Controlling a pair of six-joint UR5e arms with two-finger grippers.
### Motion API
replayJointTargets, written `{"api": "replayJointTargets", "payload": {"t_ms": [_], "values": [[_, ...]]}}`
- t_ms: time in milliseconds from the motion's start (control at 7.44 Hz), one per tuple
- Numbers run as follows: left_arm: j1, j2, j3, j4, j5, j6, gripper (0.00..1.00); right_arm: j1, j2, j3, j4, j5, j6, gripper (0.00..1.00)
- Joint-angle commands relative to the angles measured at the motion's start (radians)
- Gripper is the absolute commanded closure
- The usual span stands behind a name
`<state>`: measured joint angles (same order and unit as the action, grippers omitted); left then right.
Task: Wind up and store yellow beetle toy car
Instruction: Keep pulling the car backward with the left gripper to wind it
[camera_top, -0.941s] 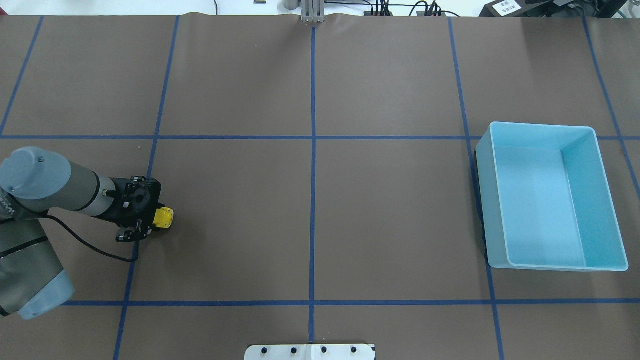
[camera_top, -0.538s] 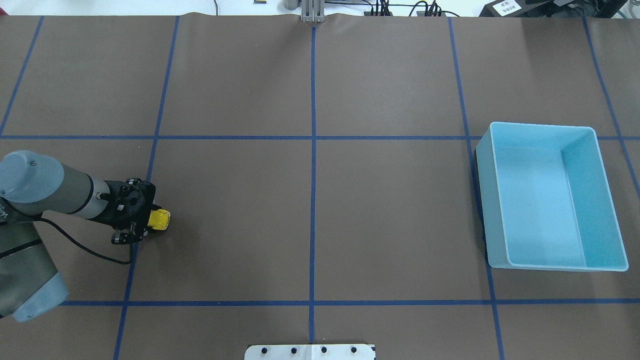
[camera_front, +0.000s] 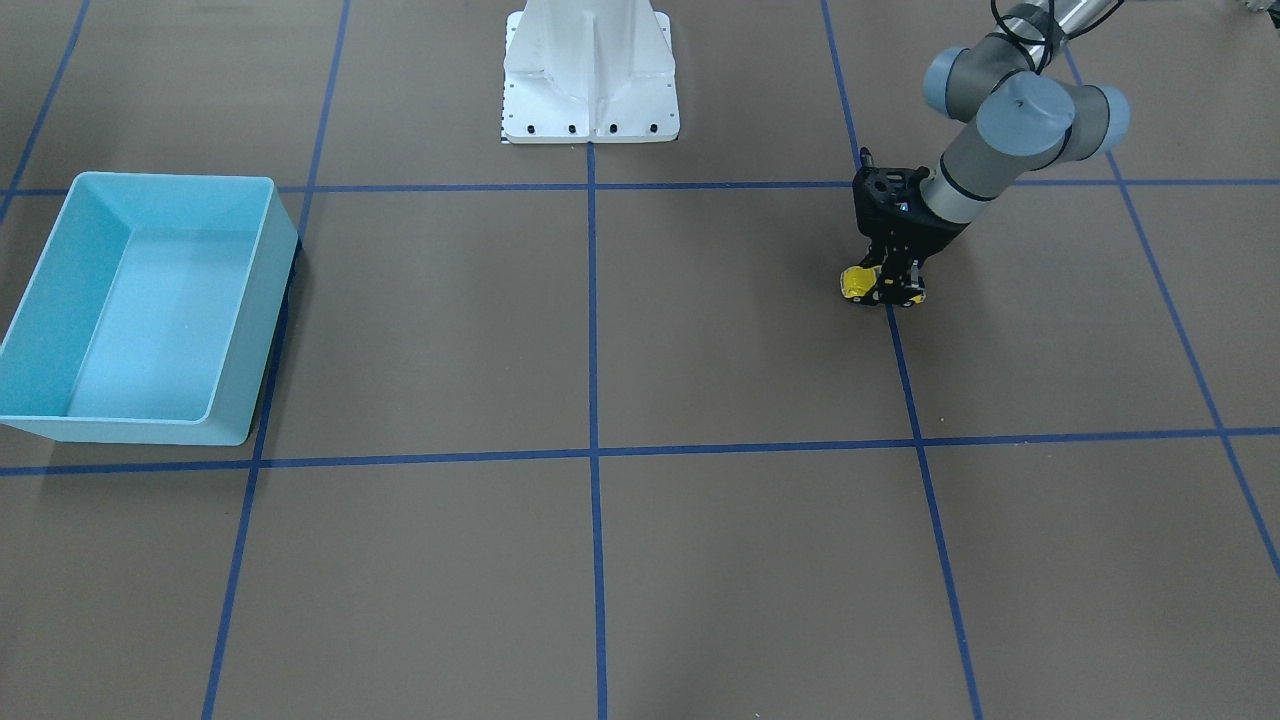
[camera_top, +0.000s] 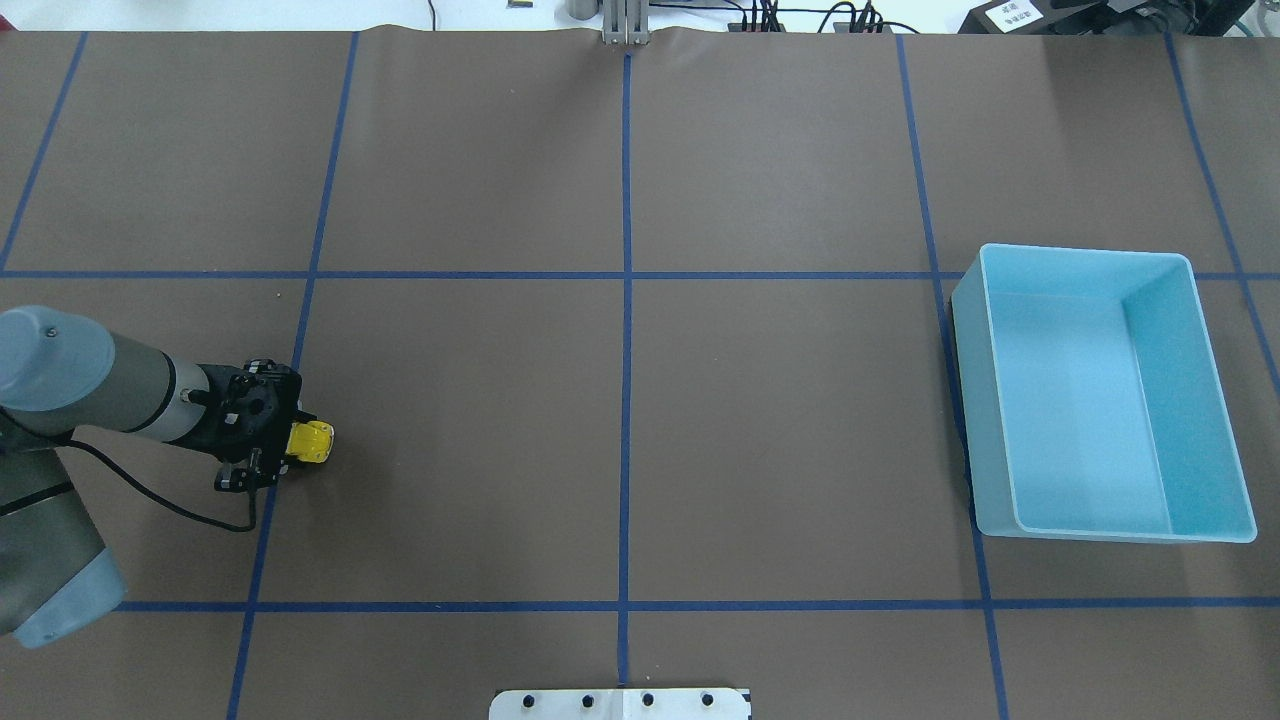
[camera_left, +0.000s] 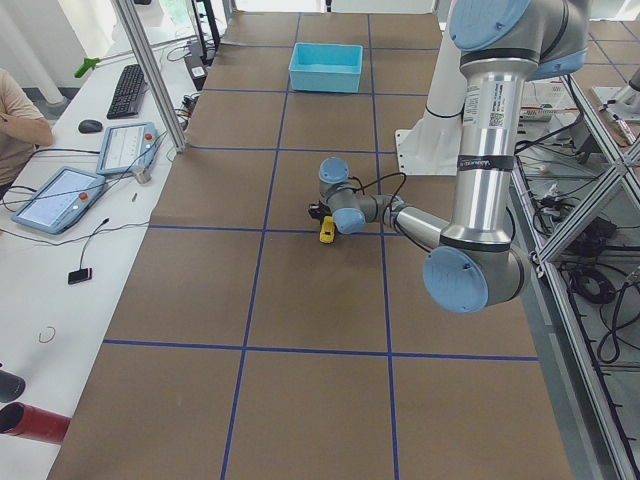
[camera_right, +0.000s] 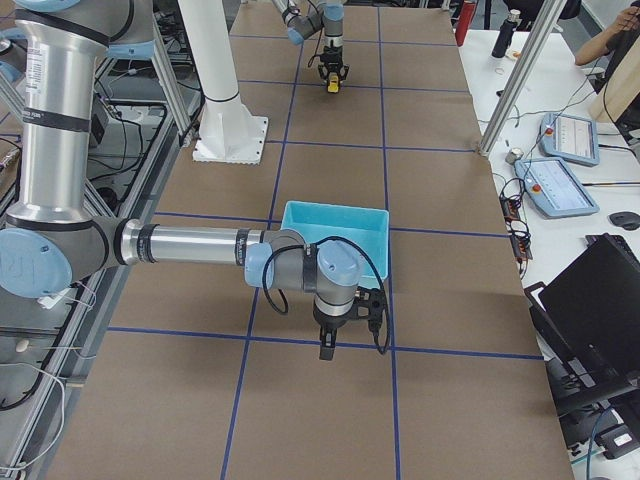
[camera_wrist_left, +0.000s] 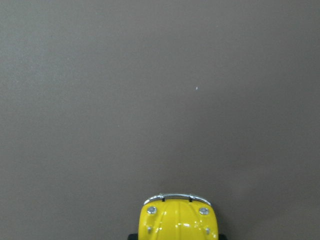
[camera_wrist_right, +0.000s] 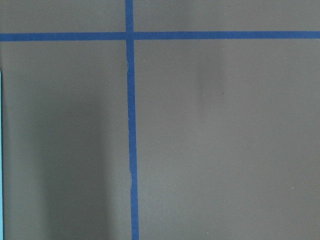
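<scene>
The yellow beetle toy car (camera_top: 313, 441) sits with its wheels on the brown table at the far left, its nose towards the table's middle. My left gripper (camera_top: 287, 446) is shut on its rear part. The car also shows in the front-facing view (camera_front: 855, 282) beside the gripper (camera_front: 893, 287), and its yellow hood and silver bumper fill the bottom of the left wrist view (camera_wrist_left: 178, 221). The light blue bin (camera_top: 1086, 253) stands empty at the far right. My right gripper (camera_right: 343, 338) hangs low beside the bin, seen only in the exterior right view; it is open.
Blue tape lines (camera_top: 626, 300) cross the brown table in a grid. The white robot base plate (camera_front: 590, 128) is at the table's robot side. The right wrist view shows only table, a tape crossing (camera_wrist_right: 129, 36) and a sliver of the bin's edge.
My left gripper has slid the car a short way to the left along the table, back towards the arm. The bin has not moved.
</scene>
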<state>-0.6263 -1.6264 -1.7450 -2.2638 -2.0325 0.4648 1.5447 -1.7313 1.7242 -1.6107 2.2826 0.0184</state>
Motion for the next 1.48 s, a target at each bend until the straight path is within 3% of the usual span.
{"api": "replayJointTargets", "payload": {"t_ms": [0,1344], "values": [[-0.003,0.013,0.001,-0.016,-0.014,0.000,0.96,0.000,-0.001,0.000,0.000,0.000,0.000,0.00],[-0.010,0.040,0.013,-0.060,-0.023,0.000,0.94,0.000,-0.001,0.000,0.000,-0.002,0.000,0.00]]}}
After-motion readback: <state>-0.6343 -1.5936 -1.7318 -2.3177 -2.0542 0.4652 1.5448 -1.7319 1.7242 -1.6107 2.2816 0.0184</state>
